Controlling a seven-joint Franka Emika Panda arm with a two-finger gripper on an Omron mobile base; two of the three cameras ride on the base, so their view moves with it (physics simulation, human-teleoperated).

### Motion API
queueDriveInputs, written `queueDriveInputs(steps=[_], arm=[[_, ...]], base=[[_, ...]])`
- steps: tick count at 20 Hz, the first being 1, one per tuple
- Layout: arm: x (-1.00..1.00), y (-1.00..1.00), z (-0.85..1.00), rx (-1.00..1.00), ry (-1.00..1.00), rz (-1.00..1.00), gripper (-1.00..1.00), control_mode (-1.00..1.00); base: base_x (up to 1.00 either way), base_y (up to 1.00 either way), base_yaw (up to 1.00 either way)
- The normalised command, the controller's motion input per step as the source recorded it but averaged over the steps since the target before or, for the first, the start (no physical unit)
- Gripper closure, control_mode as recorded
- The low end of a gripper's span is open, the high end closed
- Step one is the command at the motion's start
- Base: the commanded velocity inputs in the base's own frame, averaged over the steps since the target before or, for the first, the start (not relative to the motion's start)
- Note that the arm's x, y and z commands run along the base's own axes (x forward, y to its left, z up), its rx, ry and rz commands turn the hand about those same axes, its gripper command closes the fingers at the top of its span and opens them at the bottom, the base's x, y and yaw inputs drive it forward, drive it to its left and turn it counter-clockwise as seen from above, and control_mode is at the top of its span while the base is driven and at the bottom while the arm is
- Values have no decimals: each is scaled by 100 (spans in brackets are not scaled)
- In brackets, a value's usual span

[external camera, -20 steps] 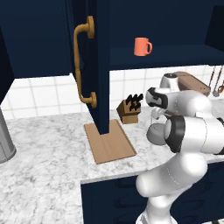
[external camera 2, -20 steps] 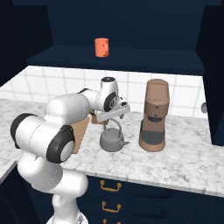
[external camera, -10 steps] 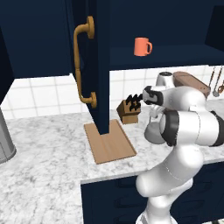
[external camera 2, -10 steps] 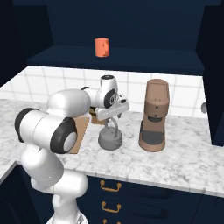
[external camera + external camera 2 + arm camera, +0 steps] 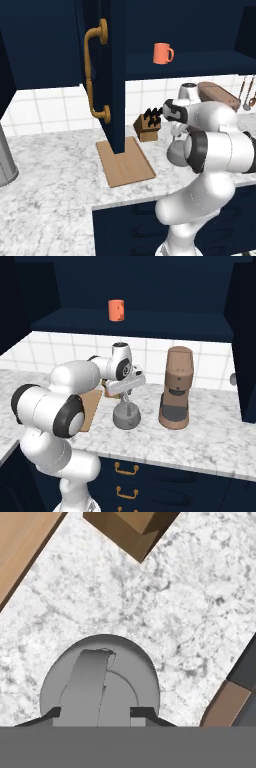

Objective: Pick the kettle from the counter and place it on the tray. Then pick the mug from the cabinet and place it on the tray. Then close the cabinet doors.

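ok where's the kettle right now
In the right base view the kettle sits on the counter, left of the brown coffee machine, directly under the gripper.

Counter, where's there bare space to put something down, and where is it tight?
Bare marble counter lies between the large grey cylinder and the tray, whose top is bare too. It is crowded around the kettle, with the gripper over it, the knife block behind and the brown coffee machine beside.
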Motion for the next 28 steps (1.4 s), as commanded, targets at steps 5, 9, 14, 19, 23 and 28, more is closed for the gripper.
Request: queueDriveInputs(steps=[5, 9, 14, 19, 23, 28], arm=[[-32, 21, 29, -4, -2, 5, 100, -100], [-3, 55, 57, -5, 0, 22, 100, -100], [-2, 60, 55, -5, 1, 25, 100, -100], [-1, 78, 24, -2, 11, 29, 100, -100], [-5, 76, 2, -2, 10, 32, 100, -100], [0, 60, 0, 0, 5, 31, 100, -100]], base=[[0, 0, 0], [0, 0, 0], [0, 0, 0], [0, 0, 0], [0, 0, 0], [0, 0, 0]])
